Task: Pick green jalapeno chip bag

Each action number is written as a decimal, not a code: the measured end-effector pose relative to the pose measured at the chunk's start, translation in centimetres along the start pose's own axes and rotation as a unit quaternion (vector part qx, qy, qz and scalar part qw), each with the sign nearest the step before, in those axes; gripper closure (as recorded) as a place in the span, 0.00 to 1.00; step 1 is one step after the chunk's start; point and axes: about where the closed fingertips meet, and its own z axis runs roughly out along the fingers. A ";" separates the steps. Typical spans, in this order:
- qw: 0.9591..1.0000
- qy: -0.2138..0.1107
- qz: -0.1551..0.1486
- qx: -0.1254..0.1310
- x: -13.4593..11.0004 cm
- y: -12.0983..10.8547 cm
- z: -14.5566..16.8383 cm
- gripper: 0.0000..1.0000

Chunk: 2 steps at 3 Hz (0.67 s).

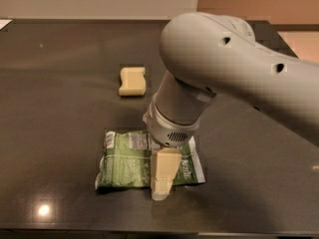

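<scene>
camera view: hand (pixel 163 180) over green jalapeno chip bag (pixel 124 161), at its near edge; grip cannot tell.

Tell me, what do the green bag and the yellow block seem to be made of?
The green bag looks like thin plastic film: crinkled, slightly glossy, printed. The yellow block looks like matte foam sponge, probably soft. The gripper hangs over the bag's right half.

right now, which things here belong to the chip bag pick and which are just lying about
For the job:
chip bag, flat on the table
gripper, low over the bag's right half

Lying about:
sponge, farther back on the table, apart from the bag
</scene>
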 end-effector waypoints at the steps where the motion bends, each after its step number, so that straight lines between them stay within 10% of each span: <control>1: 1.000 0.006 -0.010 -0.007 -0.9 0.2 1.8 0.00; 2: 1.000 0.009 -0.015 -0.017 -1.5 0.1 2.5 0.18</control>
